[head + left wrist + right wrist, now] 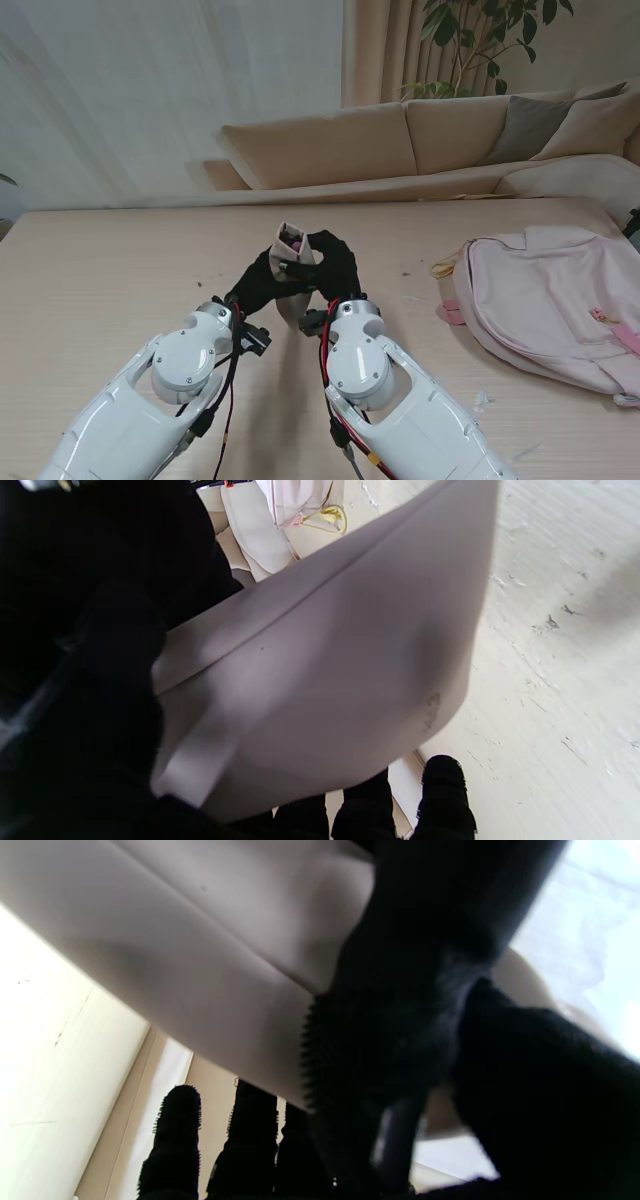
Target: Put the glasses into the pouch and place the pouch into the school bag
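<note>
The table is big, pale and made of wood, and it fills most of the stand's view. Behind its far edge there is a cream sofa, with a green plant in the far right corner of the room. On the right side of the table lies the pink school bag, flat, close to the right edge and well apart from the hands. A little yellow cord sits at the bag's left end. The two white arms come up from the near edge and meet near the middle of the table. Both hands wear black gloves. Between them stands the grey pouch, held upright with its open mouth turned up. Something small and dark pink shows inside the mouth; it may be the glasses, but it is too small to be sure. The left hand is still mostly open at the left side of the pouch. The right hand has its fingers pressed on the right side. In the left wrist view the pouch fills the middle, with black fingertips at its edge. In the right wrist view the pouch lies against the black fingers.
</note>
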You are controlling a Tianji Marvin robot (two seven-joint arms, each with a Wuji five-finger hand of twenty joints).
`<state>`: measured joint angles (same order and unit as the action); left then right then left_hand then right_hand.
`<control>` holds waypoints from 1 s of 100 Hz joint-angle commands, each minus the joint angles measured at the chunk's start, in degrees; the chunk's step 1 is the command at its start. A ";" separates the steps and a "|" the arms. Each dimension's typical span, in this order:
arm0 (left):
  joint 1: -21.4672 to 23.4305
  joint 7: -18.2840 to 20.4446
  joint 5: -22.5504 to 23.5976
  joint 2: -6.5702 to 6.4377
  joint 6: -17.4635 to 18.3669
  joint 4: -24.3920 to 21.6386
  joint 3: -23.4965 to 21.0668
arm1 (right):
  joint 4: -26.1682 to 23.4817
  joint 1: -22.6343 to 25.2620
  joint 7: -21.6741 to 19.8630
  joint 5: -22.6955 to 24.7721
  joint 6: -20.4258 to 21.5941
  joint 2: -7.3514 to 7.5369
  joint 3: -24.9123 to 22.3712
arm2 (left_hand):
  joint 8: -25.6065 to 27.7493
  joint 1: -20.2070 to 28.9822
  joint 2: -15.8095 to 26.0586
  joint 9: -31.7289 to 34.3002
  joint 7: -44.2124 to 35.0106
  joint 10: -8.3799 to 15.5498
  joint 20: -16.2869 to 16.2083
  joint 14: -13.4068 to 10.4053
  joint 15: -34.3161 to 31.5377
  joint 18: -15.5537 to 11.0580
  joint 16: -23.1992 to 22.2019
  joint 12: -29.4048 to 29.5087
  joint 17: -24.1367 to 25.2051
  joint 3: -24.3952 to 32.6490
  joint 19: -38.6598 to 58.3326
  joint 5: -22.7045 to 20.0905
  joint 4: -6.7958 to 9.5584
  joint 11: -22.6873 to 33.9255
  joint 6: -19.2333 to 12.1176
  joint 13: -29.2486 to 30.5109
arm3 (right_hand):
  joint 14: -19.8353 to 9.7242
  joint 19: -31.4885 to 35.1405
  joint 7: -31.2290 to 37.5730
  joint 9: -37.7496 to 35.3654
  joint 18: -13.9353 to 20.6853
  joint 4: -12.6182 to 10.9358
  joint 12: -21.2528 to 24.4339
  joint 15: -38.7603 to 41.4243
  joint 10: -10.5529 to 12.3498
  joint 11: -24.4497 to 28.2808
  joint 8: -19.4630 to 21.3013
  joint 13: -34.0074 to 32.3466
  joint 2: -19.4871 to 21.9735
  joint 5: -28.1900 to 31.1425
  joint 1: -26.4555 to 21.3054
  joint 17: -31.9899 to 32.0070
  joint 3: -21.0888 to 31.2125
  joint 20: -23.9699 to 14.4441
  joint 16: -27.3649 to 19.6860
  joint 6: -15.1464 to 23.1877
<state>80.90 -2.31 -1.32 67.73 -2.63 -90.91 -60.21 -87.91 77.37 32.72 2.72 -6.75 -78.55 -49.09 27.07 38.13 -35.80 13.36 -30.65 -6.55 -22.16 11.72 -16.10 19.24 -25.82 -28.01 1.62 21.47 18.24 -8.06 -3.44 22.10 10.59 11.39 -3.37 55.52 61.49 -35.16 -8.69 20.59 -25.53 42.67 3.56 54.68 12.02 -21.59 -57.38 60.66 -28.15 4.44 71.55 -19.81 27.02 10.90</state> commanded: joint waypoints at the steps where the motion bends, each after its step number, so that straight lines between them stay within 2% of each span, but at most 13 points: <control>1: -0.05 0.60 -0.11 1.22 0.53 -0.24 0.53 | 0.12 0.18 -0.87 0.47 -0.07 -0.54 0.48 | 5.42 0.60 -1.48 3.24 -8.31 2.18 -0.37 -0.88 -2.39 -0.18 -1.66 -1.97 0.28 1.95 3.11 -1.67 0.88 3.11 -5.71 2.25 | -2.84 -0.95 2.52 1.78 2.47 1.05 -0.73 0.07 3.10 -0.25 -1.12 -0.27 -0.54 4.91 -2.66 0.44 5.13 -0.38 -0.42 9.71; 14: -0.43 -0.98 -0.94 1.82 0.55 0.24 1.15 | 0.00 0.29 -0.97 0.76 -0.23 -0.43 0.39 | 12.66 2.74 -0.22 12.20 -15.72 4.19 0.29 -0.34 -7.42 0.44 -4.38 -6.28 0.56 7.63 9.47 -7.30 2.18 8.14 -8.84 8.07 | -2.56 -0.80 2.99 1.57 2.17 1.45 -0.74 0.17 2.77 -0.21 -3.44 -0.51 -1.52 4.91 -2.37 0.42 5.53 -1.46 -0.40 9.02; 26: -0.45 -1.87 -1.69 2.19 -0.17 0.06 1.15 | 0.16 0.11 -1.44 1.94 -0.25 -0.11 0.37 | 15.88 4.88 1.95 23.60 -20.18 4.40 0.74 0.17 -11.41 1.27 -5.89 -8.14 -0.60 13.78 14.11 -16.57 2.21 11.39 -11.76 15.64 | -1.84 0.55 2.89 1.37 1.71 1.88 -0.67 0.25 1.37 -0.34 -5.08 -1.27 -2.54 4.46 -2.09 0.16 6.28 -2.48 -0.40 7.92; 30: -0.38 -1.80 -2.43 2.25 -0.63 -0.19 1.04 | 0.15 0.07 -1.59 2.22 -0.31 -0.03 0.36 | 16.63 8.34 2.11 27.22 -21.72 4.06 1.11 0.66 -12.96 1.64 -6.51 -8.69 -0.98 12.44 16.14 -19.43 0.52 12.01 -12.97 18.17 | -1.44 1.31 2.51 1.33 1.41 1.96 -0.66 0.30 -0.17 -0.35 -5.45 -1.70 -2.35 3.59 -1.80 0.11 6.35 -2.74 -0.40 7.47; 37: -0.30 -2.01 -2.76 2.35 -1.13 -0.43 0.88 | -0.01 0.04 -1.90 2.45 -0.33 0.14 0.24 | 15.90 15.29 5.69 34.15 -26.67 3.98 1.59 0.94 -15.54 2.11 -7.76 -20.82 -2.22 4.75 20.97 -21.67 1.09 8.51 -15.93 21.31 | -1.01 1.93 2.23 1.20 1.22 1.99 -0.64 0.21 -0.89 -0.37 -5.66 -1.90 -2.38 2.89 -1.80 0.12 6.45 -2.83 -0.45 6.73; 42: -0.21 -3.02 -3.14 2.66 -1.61 -0.54 0.73 | -0.26 0.03 -2.66 2.76 -0.43 0.48 0.06 | 15.87 16.54 8.64 37.59 -27.88 3.19 0.85 1.96 -17.05 2.12 -8.44 -23.20 -3.13 3.74 23.02 -23.96 0.90 7.55 -16.06 22.81 | -0.83 2.54 0.19 3.21 1.22 2.25 -0.66 -0.14 -2.08 -0.45 -4.26 -1.50 -2.66 -1.71 -1.31 0.21 6.53 -2.38 -0.59 5.91; 52: 0.26 -4.21 -3.64 2.94 -2.06 -0.94 0.09 | -0.67 0.08 -4.60 3.80 -0.44 1.35 -0.39 | 15.87 17.98 12.00 37.62 -27.42 1.93 -0.66 2.97 -18.53 2.08 -9.27 -24.27 -3.82 1.56 26.14 -24.51 0.30 7.83 -15.24 22.41 | -0.78 1.46 -6.74 8.20 1.29 1.73 -0.63 -0.65 -3.47 0.20 3.74 0.01 -1.85 -12.00 1.96 0.37 6.58 -0.63 -0.84 3.53; 57: 0.52 -4.91 -3.09 3.00 -2.11 -1.06 -0.22 | -0.81 0.09 -5.88 4.64 -0.60 1.90 -0.62 | 15.83 18.30 12.82 37.95 -27.21 1.57 -0.98 3.33 -19.00 2.16 -9.46 -24.25 -4.20 0.97 26.83 -24.95 0.21 8.16 -14.84 22.82 | -0.69 0.07 -13.78 10.97 1.35 -7.69 -0.11 -1.21 -3.89 -0.28 12.97 1.19 0.86 -16.33 5.83 0.52 7.35 -0.58 -1.16 0.72; 60: 0.70 -5.10 -2.72 2.97 -2.13 -1.20 -0.45 | -1.09 0.19 -6.97 4.90 -0.80 2.32 -0.86 | 16.05 18.59 13.27 37.99 -26.88 1.60 -1.24 3.36 -19.47 2.08 -9.67 -24.34 -4.00 0.47 27.30 -25.04 0.03 8.51 -15.06 22.83 | -0.82 -1.96 -14.53 13.36 1.55 -8.89 0.07 -1.85 -3.95 -0.69 14.55 2.26 1.15 -21.35 7.32 0.71 6.86 -0.04 -1.45 -0.45; 77: 2.20 -6.26 -1.16 2.86 -2.45 -2.42 -1.85 | -2.23 0.99 -10.79 6.67 -1.51 4.13 -2.77 | 18.85 20.24 15.60 37.57 -26.68 1.71 -0.78 3.47 -20.30 2.23 -10.14 -25.27 -2.64 -1.70 26.35 -23.96 -0.30 9.25 -15.25 22.71 | -1.21 -10.55 -12.52 20.21 2.40 -8.55 1.14 -3.96 -3.75 -1.69 9.72 5.75 2.53 -38.83 10.89 1.81 4.68 -2.95 -2.56 -3.19; 80: 2.47 -6.23 -0.58 2.74 -2.45 -2.63 -2.14 | -2.66 1.35 -11.56 6.74 -1.55 4.51 -3.45 | 19.26 20.38 15.70 37.43 -26.61 1.68 -0.78 3.42 -20.41 2.05 -10.25 -25.58 -2.52 -1.85 26.36 -23.75 -0.30 9.24 -15.09 22.52 | -1.29 -14.06 -11.65 21.07 2.77 -8.74 1.64 -4.30 -3.83 -1.85 7.40 6.21 3.70 -40.81 10.94 1.69 3.80 -6.77 -2.89 -3.63; 91: 3.43 -5.62 1.38 2.18 -2.32 -3.28 -3.28 | -3.32 2.73 -14.27 10.11 -0.31 6.38 -6.40 | 20.22 20.55 16.00 37.26 -26.41 1.84 -0.85 3.32 -20.61 1.70 -10.45 -26.22 -2.66 -2.33 26.60 -23.40 -0.21 9.23 -14.96 22.35 | -1.23 -18.78 -12.39 22.02 2.99 -8.95 2.01 -4.92 -4.18 -2.53 6.04 6.69 5.15 -43.27 11.59 2.00 2.48 -12.57 -3.26 -4.63; 100: 4.05 -5.11 1.58 1.93 -2.18 -3.74 -4.07 | -3.69 4.06 -15.91 14.56 0.05 7.87 -9.39 | 20.75 21.04 16.11 36.90 -26.35 1.48 -0.97 3.42 -20.54 1.00 -10.53 -26.62 -2.74 -2.54 26.90 -23.15 -0.14 9.05 -14.41 21.69 | -0.77 -19.05 -12.61 22.00 2.87 -8.96 2.25 -5.18 -4.67 -3.06 5.86 6.66 6.35 -43.56 10.86 2.20 1.44 -13.91 -3.39 -4.70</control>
<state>84.37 -8.41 1.01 69.96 -5.14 -93.90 -63.86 -91.61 80.47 17.17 17.07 -6.80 -72.80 -56.91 46.39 56.89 -22.80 48.96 -55.57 -5.19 -22.15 15.12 -34.90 20.67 -35.16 -53.12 -1.85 20.72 42.68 -30.26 -3.29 29.79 -1.41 32.84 -2.74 38.30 49.04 -15.32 -7.64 13.15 -24.42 38.52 -0.27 52.66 18.54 -17.84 -51.89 18.76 -18.84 5.92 74.71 -31.86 24.26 5.97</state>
